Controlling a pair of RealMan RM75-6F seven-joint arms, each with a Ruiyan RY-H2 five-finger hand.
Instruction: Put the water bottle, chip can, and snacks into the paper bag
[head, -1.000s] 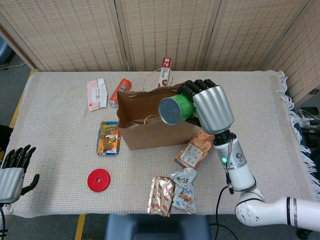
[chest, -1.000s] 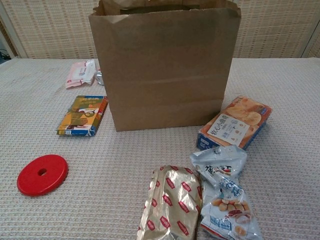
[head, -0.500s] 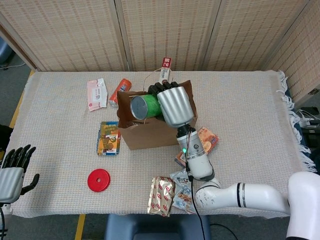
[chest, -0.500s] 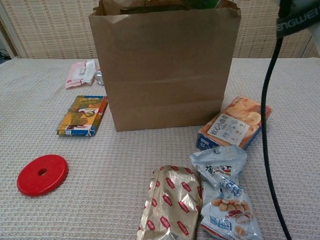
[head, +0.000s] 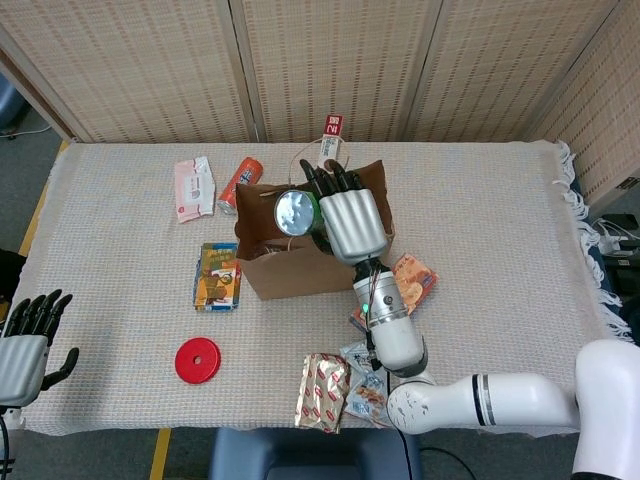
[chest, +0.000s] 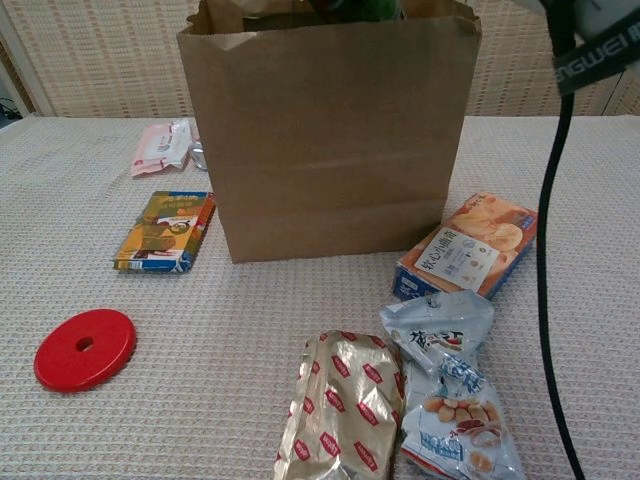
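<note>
1. Two hands show in the head view. Left hand (head: 25, 345) rests at the near left edge of the counter (head: 520, 230), its fingers (head: 40, 312) apart and holding nothing, as it was a second ago.
2. One pink packet (head: 193, 188) and one orange can (head: 240, 184) lie on their sides at the far left, near each other.
3. One flat yellow-green snack box (head: 217, 275) lies just left of the bag, and one red disc (head: 197, 360) lies nearer the front edge.
4. One brown paper bag (head: 300, 270) stands open near the middle of the counter, and one red and white carton (head: 330, 140) stands behind it.
5. One green chip can (head: 297, 213) is at the right hand (head: 350, 222), fingers opened out, letting it go. A second ago the can was at the bag's right rim; now it sits over the open mouth, foil end towards the camera, tilting downward. The can is being released into the bag.
6. One orange snack box (head: 398, 290) lies right of the bag, partly hidden by the right arm.
7. Two snack packets lie near the front: one gold and red packet (chest: 345, 420) and one pale blue packet (chest: 440, 330) (chest: 455, 415).
8. Zero water bottles can be clearly made out. What the bag already holds is hidden.
</note>
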